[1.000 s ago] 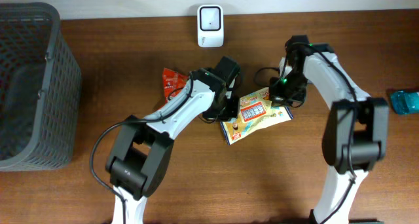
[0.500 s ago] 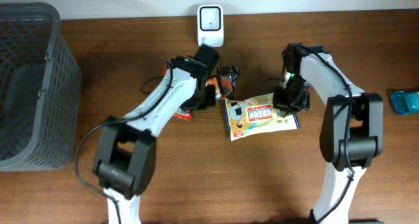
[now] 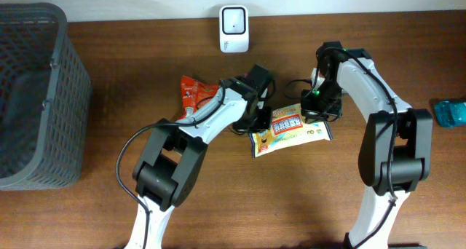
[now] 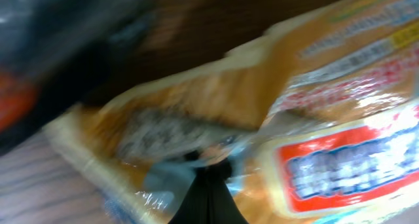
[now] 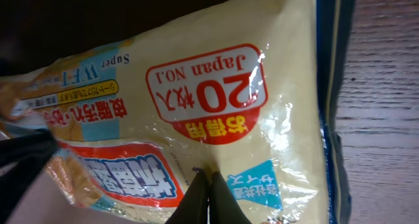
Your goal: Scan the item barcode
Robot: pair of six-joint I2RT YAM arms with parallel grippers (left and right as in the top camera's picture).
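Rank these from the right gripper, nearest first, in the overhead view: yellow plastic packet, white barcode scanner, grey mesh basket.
1. Yellow plastic packet, at the right gripper.
2. White barcode scanner, back centre.
3. Grey mesh basket, far left.

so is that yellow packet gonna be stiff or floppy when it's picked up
Probably floppy: the yellow packet is soft film that wrinkles and bunches at the left claw. Likely slippery too, since its surface is glossy with glare. It lies flat and thin on the table, so it shouldn't roll or tip.
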